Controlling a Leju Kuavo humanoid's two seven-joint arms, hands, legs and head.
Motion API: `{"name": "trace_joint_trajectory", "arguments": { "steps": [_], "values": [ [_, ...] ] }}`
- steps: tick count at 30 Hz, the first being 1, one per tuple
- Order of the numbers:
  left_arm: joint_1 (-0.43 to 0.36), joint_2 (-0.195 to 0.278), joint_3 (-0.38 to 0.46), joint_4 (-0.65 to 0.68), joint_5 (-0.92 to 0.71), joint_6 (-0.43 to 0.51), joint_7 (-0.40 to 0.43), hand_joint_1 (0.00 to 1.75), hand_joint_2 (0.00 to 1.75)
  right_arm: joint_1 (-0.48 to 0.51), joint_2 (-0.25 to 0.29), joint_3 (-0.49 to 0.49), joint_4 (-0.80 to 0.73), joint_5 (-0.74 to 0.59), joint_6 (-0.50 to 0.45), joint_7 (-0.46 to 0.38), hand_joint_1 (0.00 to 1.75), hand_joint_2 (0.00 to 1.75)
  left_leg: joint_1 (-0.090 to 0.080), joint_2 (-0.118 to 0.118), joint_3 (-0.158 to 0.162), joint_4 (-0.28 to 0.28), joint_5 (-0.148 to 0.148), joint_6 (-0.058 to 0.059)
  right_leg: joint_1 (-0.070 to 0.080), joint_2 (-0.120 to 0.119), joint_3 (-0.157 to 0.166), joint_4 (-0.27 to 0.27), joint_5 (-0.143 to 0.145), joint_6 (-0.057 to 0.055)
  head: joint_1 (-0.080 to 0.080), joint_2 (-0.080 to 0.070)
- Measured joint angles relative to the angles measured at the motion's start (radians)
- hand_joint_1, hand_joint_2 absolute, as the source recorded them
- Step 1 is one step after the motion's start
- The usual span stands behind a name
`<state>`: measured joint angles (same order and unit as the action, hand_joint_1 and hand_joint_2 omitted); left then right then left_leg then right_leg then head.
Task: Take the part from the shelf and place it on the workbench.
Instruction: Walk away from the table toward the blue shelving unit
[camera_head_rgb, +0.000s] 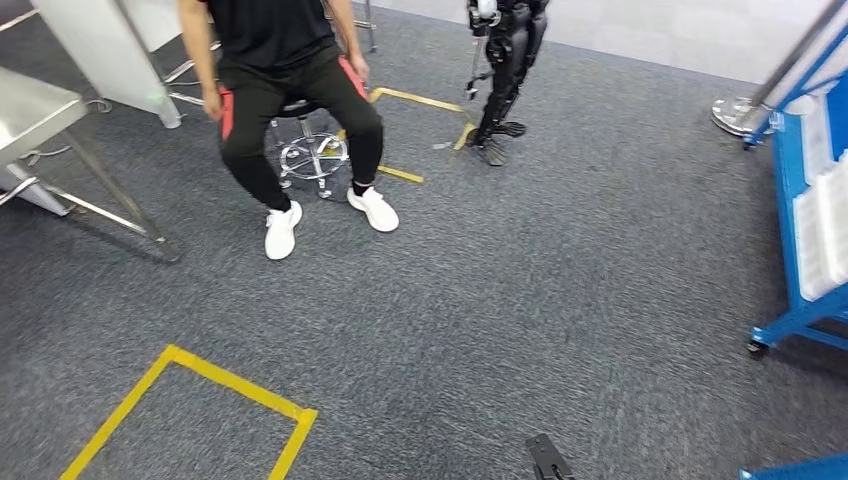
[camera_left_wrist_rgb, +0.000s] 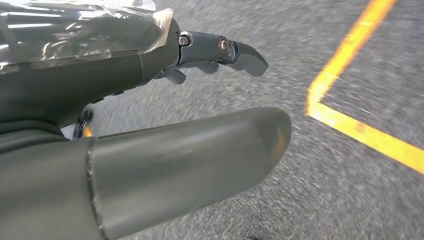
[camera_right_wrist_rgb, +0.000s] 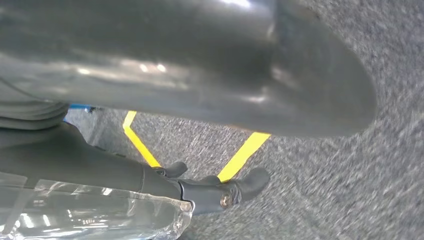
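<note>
My left hand (camera_left_wrist_rgb: 200, 100) hangs over the gray carpet (camera_head_rgb: 500, 300), fingers apart, holding nothing. My right hand (camera_right_wrist_rgb: 240, 130) is the same. The blue shelf (camera_head_rgb: 805, 200) with white trays stands on my right. I cannot see the part. A person (camera_head_rgb: 290, 90) sits on a stool (camera_head_rgb: 312, 150).

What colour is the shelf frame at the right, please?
Blue shelf frame, clearest in the head view.

A robotics lab: floor tape (camera_head_rgb: 240, 390), blue shelf (camera_head_rgb: 810, 200), another robot (camera_head_rgb: 505, 70).
</note>
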<state>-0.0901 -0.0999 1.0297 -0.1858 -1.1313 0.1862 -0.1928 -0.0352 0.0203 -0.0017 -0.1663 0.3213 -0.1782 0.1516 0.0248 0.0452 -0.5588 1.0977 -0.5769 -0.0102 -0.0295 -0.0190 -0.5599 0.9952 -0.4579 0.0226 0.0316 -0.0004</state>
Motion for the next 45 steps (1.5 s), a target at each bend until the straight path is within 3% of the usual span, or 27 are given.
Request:
{"name": "trace_joint_trajectory", "arguments": {
  "steps": [2,3,4,6,8,10,12,14,16,18,19,21,23,25,27,28,30,32,33,34,35,36,38,40,42,43,45],
  "values": [
    [0.003,0.001,0.000,0.000,-0.001,0.000,0.000,0.00,0.00,-0.002,0.000,0.000,0.000,0.000,0.000,0.000,0.00,0.00,0.000,-0.039,-0.065,0.136,-0.063,0.000,0.005,0.023,-0.001,0.000,0.002,-0.009,-0.001,0.000],
    [0.004,0.001,0.000,0.000,-0.001,0.000,0.000,0.00,0.00,-0.002,0.000,0.000,0.001,0.000,0.000,0.000,0.00,0.00,0.000,-0.046,-0.089,0.182,-0.074,0.000,0.007,0.037,-0.001,0.001,0.002,-0.010,-0.002,0.000],
    [0.005,0.001,0.000,0.000,-0.001,0.000,0.000,0.00,0.00,-0.001,0.000,0.000,0.001,0.000,0.000,0.000,0.00,0.00,0.000,-0.048,-0.097,0.190,-0.063,0.000,0.008,0.051,-0.001,0.001,0.002,-0.011,-0.002,0.000],
    [0.006,0.002,0.000,0.000,-0.001,0.000,0.000,0.00,0.00,0.000,0.000,0.000,0.002,0.000,0.000,0.000,0.00,0.00,0.005,-0.056,-0.062,0.102,0.004,-0.001,0.007,0.078,0.000,0.006,0.002,-0.010,-0.002,0.000],
    [0.005,0.002,0.000,0.000,-0.001,0.000,0.000,0.00,0.00,-0.002,0.001,0.000,0.002,0.000,0.000,0.001,0.00,0.00,0.012,-0.092,-0.012,-0.013,0.055,-0.002,0.011,0.104,-0.007,0.019,-0.003,-0.002,-0.001,0.000],
    [0.004,0.002,-0.001,0.000,0.000,0.000,0.000,0.00,0.00,-0.003,0.000,0.000,0.002,0.001,0.000,0.002,0.00,0.00,0.009,-0.113,0.003,-0.055,0.062,0.003,0.012,0.124,-0.020,0.027,-0.003,0.013,-0.001,0.000],
    [0.003,0.000,-0.001,0.000,0.001,0.001,0.001,0.00,0.00,0.000,-0.002,0.000,0.002,0.004,0.000,0.003,0.00,0.00,0.004,-0.094,0.003,-0.060,0.066,0.019,0.008,0.139,-0.032,0.025,0.001,0.027,-0.001,0.000],
    [0.002,-0.001,0.000,0.000,0.001,0.001,0.001,0.00,0.00,0.003,-0.002,0.001,0.003,0.007,0.000,0.003,0.00,0.00,0.004,-0.072,0.005,-0.068,0.073,0.036,0.010,0.106,-0.056,0.061,-0.016,0.031,0.002,0.000],
    [0.002,-0.001,0.000,0.000,0.001,0.001,0.002,0.00,0.00,0.001,-0.002,0.001,0.003,0.009,0.000,0.003,0.00,0.00,0.000,-0.047,0.005,-0.071,0.076,0.046,0.013,0.052,-0.110,0.173,-0.068,0.024,0.005,0.000],
    [0.004,-0.001,0.000,0.000,0.001,0.001,0.004,0.00,0.00,-0.001,-0.003,0.001,0.003,0.009,0.000,0.004,0.00,0.00,-0.004,-0.020,0.003,-0.071,0.075,0.048,0.012,0.034,-0.167,0.291,-0.110,0.023,0.007,0.000],
    [0.004,-0.002,0.000,0.000,0.000,0.001,0.004,0.00,0.00,0.000,-0.003,0.001,0.003,0.008,0.000,0.004,0.00,0.00,-0.005,-0.007,0.003,-0.071,0.074,0.048,0.012,0.030,-0.174,0.309,-0.113,0.027,0.007,0.000],
    [0.003,-0.002,0.000,0.000,-0.002,0.001,0.005,0.00,0.00,0.002,-0.004,0.001,0.003,0.006,0.000,0.006,0.00,0.00,-0.005,0.015,0.005,-0.071,0.072,0.046,0.010,0.015,-0.125,0.225,-0.077,0.042,0.007,0.000],
    [0.003,-0.004,0.000,0.000,-0.006,0.001,0.005,0.00,0.00,-0.001,-0.004,0.001,0.003,0.004,0.000,0.008,0.00,0.00,-0.009,0.036,0.011,-0.071,0.067,0.038,0.014,-0.030,-0.047,0.083,-0.033,0.047,0.007,0.000],
    [0.003,-0.004,0.000,0.000,-0.010,0.002,0.005,0.00,0.00,-0.004,-0.005,0.001,0.003,0.004,0.001,0.010,0.00,0.00,-0.014,0.054,0.017,-0.072,0.062,0.027,0.022,-0.053,-0.016,0.026,-0.017,0.035,0.005,0.000],
    [0.001,-0.005,0.000,0.000,-0.013,0.004,0.005,0.00,0.00,-0.002,-0.006,0.001,0.003,0.006,0.002,0.011,0.00,0.00,-0.013,0.069,0.025,-0.076,0.059,0.016,0.024,-0.031,-0.019,0.024,-0.012,0.019,0.003,0.000],
    [0.000,-0.006,0.000,0.000,-0.014,0.004,0.005,0.00,0.00,0.000,-0.006,0.001,0.003,0.007,0.002,0.011,0.00,0.00,-0.010,0.060,0.026,-0.071,0.052,0.010,0.020,-0.020,-0.018,0.020,-0.010,0.013,0.002,0.000],
    [0.000,-0.007,0.000,0.000,-0.015,0.005,0.005,0.00,0.00,0.001,-0.007,0.001,0.003,0.011,0.002,0.012,0.00,0.00,-0.005,0.010,0.003,-0.013,0.010,0.002,0.010,0.002,-0.012,0.014,-0.003,-0.005,0.000,0.000],
    [0.002,-0.008,-0.001,0.001,-0.016,0.006,0.007,0.00,0.00,-0.001,-0.007,0.001,0.003,0.013,0.001,0.012,0.00,0.00,-0.003,-0.038,-0.058,0.116,-0.057,0.000,0.010,0.025,-0.014,0.014,0.000,-0.018,-0.002,0.000],
    [0.004,-0.007,-0.001,0.001,-0.016,0.006,0.009,0.00,0.00,-0.001,-0.007,0.001,0.003,0.013,0.001,0.012,0.00,0.00,-0.002,-0.046,-0.088,0.175,-0.078,-0.002,0.012,0.038,-0.014,0.014,0.000,-0.021,-0.002,0.000],
    [0.005,-0.007,-0.001,0.001,-0.016,0.006,0.010,0.00,0.00,0.000,-0.007,0.001,0.003,0.014,0.001,0.012,0.00,0.00,-0.002,-0.049,-0.107,0.205,-0.079,-0.003,0.013,0.052,-0.014,0.015,0.000,-0.021,-0.002,0.000],
    [0.006,-0.007,-0.001,0.001,-0.016,0.006,0.011,0.00,0.00,0.001,-0.007,0.001,0.003,0.014,0.001,0.012,0.00,0.00,0.000,-0.050,-0.107,0.197,-0.059,-0.005,0.014,0.067,-0.013,0.016,0.000,-0.021,-0.002,0.000],
    [0.006,-0.007,0.000,0.001,-0.016,0.006,0.011,0.00,0.00,0.002,-0.007,0.001,0.003,0.014,0.001,0.012,0.00,0.00,0.004,-0.053,-0.090,0.152,-0.024,-0.006,0.014,0.081,-0.011,0.017,0.000,-0.021,-0.002,0.000],
    [0.006,-0.006,-0.001,0.001,-0.016,0.006,0.011,0.00,0.00,0.001,-0.007,0.001,0.003,0.014,0.001,0.012,0.00,0.00,0.015,-0.094,-0.035,0.021,0.044,-0.009,0.016,0.108,-0.014,0.025,-0.003,-0.015,-0.002,0.000],
    [0.006,-0.007,-0.001,0.001,-0.016,0.006,0.011,0.00,0.00,0.000,-0.007,0.001,0.003,0.016,0.002,0.012,0.00,0.00,0.017,-0.129,-0.007,-0.047,0.065,-0.005,0.019,0.131,-0.025,0.032,-0.004,-0.002,-0.001,0.000],
    [0.005,-0.007,-0.001,0.001,-0.016,0.007,0.012,0.00,0.00,0.002,-0.007,0.001,0.003,0.017,0.003,0.012,0.00,0.00,0.011,-0.115,-0.006,-0.053,0.066,0.008,0.016,0.152,-0.036,0.029,0.001,0.013,0.000,0.000],
    [0.005,-0.008,-0.001,0.001,-0.016,0.007,0.012,0.00,0.00,0.004,-0.006,0.001,0.003,0.017,0.005,0.012,0.00,0.00,0.009,-0.103,-0.004,-0.057,0.069,0.017,0.014,0.146,-0.041,0.032,0.001,0.019,0.000,0.000],
    [0.004,-0.008,0.000,0.001,-0.017,0.010,0.012,0.00,0.00,0.005,-0.004,0.001,0.003,0.017,0.006,0.013,0.00,0.00,0.009,-0.077,0.001,-0.068,0.076,0.035,0.015,0.095,-0.072,0.083,-0.022,0.021,0.002,0.000]
  ]
}}
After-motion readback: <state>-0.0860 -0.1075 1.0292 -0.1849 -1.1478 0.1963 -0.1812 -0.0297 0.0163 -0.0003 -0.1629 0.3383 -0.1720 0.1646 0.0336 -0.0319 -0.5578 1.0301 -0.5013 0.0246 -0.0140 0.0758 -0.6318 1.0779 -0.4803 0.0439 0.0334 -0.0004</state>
